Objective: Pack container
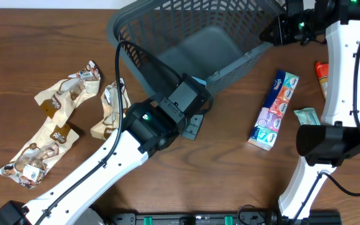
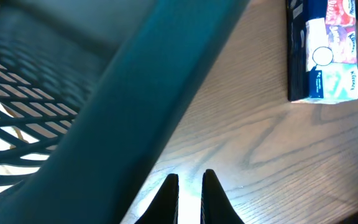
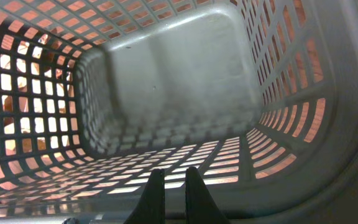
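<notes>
Surface: brown wood-grain table (image 1: 230, 181), viewed from above.
Container: the dark grey lattice container (image 1: 186, 37) sits at 12 o'clock, tilted, with its solid floor and slotted walls both showing from overhead.
Left arm: the white left arm (image 1: 92, 169) stretches diagonally from 7 o'clock to the centre, with its wrist just beside the container's near rim.
Left gripper: the left gripper (image 2: 190, 196) is high over bare wood, fingers pressed nearly together, nothing between them.
Right arm: the right arm (image 1: 345, 69) rises from 5 o'clock and bends inward at 1 o'clock.
Right gripper: the right gripper (image 3: 174, 196) is at the container's rim, pointing inside, fingers drawn together and pinching nothing visible.
Other items: crumpled snack wrappers (image 1: 55, 134) at 9 o'clock; a colourful packet (image 1: 274, 109) at 3 o'clock.
</notes>
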Action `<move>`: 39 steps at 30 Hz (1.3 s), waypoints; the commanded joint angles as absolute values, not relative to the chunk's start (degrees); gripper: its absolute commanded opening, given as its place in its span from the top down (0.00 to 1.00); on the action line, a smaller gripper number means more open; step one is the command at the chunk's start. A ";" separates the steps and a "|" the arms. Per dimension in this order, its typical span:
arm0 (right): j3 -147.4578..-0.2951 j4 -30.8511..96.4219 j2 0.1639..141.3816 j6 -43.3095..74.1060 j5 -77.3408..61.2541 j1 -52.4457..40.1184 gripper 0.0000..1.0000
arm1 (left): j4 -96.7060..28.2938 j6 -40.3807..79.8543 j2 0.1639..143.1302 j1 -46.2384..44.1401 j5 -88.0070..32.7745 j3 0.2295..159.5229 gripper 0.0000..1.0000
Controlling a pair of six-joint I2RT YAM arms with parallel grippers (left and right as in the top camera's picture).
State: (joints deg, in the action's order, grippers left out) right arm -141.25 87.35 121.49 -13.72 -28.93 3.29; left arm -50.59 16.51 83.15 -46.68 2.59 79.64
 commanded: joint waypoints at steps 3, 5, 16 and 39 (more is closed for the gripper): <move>-140.51 88.14 121.99 -14.46 -28.45 2.90 0.99 | -50.68 15.03 83.07 -45.28 3.81 80.47 0.94; -140.51 88.31 121.99 -14.46 -28.45 2.90 0.99 | -50.68 15.00 83.07 -44.88 3.84 80.47 0.94; -140.51 89.91 121.99 -14.44 -28.18 2.90 0.99 | -50.70 13.52 83.07 -42.35 3.97 80.49 0.94; -140.51 90.94 121.99 -14.39 -24.16 -1.13 0.99 | -52.18 10.48 83.05 -34.65 3.95 80.49 0.94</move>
State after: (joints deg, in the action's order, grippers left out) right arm -141.14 90.43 121.49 -13.72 -25.63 -0.10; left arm -52.23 11.73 83.15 -35.81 2.68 79.64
